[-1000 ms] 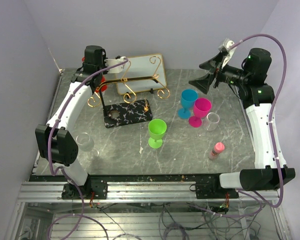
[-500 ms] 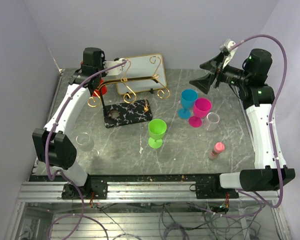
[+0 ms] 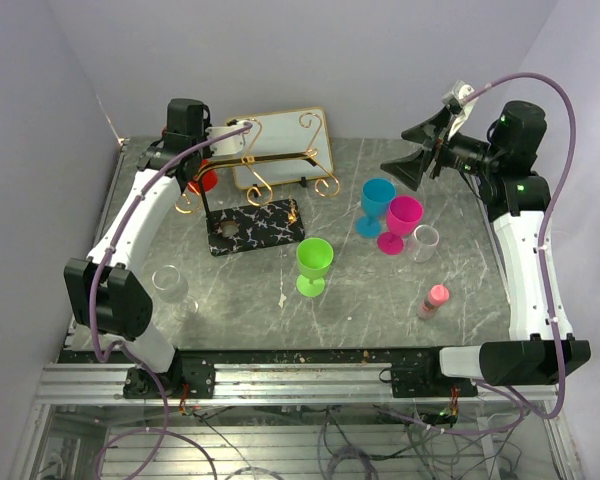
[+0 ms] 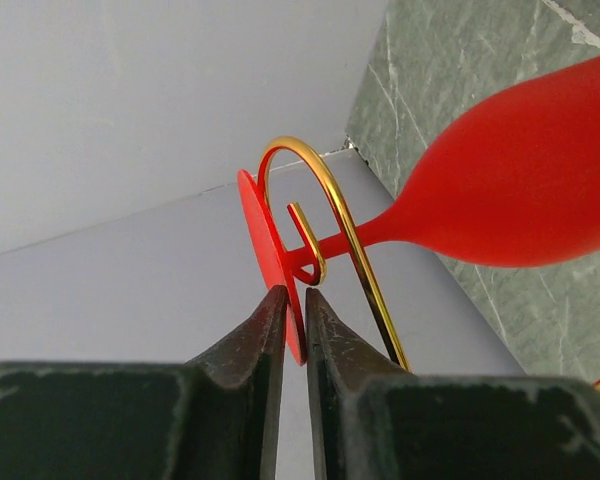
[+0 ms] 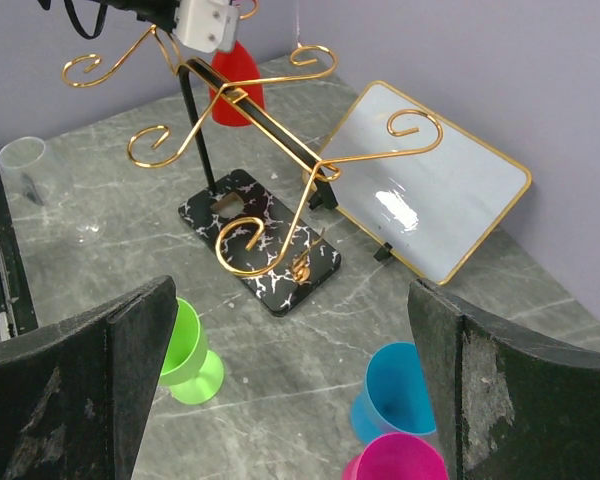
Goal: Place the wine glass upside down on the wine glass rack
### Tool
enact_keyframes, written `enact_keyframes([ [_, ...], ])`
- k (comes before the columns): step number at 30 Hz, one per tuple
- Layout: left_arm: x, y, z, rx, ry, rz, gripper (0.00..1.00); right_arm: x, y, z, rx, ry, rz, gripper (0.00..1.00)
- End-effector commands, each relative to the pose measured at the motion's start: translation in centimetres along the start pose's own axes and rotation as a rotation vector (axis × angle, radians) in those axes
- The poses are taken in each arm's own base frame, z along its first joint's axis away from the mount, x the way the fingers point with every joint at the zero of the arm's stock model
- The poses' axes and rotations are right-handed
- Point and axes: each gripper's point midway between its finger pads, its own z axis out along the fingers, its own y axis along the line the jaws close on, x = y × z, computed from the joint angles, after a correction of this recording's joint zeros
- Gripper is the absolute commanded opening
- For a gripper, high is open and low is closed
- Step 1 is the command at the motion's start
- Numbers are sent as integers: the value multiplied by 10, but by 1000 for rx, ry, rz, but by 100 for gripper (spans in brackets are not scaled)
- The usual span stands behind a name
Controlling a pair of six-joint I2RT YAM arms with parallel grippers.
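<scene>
Matt, seemingly plastic wine glass [image 4: 520,190]; glossy metal rack [image 5: 270,127]

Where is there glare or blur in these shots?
Right wrist: a glare patch on the tray, and its own fingers look soft up close. Left wrist: the red glass is sharp and evenly lit. Top: even light, faint shadows, no blur.

The red wine glass [image 4: 520,180] hangs upside down at the left end of the wine glass rack [image 3: 270,158]. Its thin stem sits in a curled gold hook, with the flat foot above the wire and the bowl below, rim down. The rack is gold wire with scroll ends and a horizontal bar, standing upright on a black slab base [image 3: 255,227] with white marbling.
</scene>
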Motion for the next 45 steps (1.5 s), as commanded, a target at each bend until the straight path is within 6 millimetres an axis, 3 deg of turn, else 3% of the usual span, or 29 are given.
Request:
enact_keyframes([
  [1,3,-2,-15,4,0,-18,24,-8,4,-6,2,-24,-24,99],
  [22,17,-22,-30,15,14,-49,37,3,0,-9,39,-6,-23,100],
  [32,20,-15,-44,-19,4,-86,46,30,-17,-13,135,65,-51,100],
  [37,24,-12,-56,-37,-2,-104,59,43,-26,-18,192,109,-75,100],
  [45,27,2,-77,-105,-25,-175,67,66,-41,-29,292,194,-112,100],
])
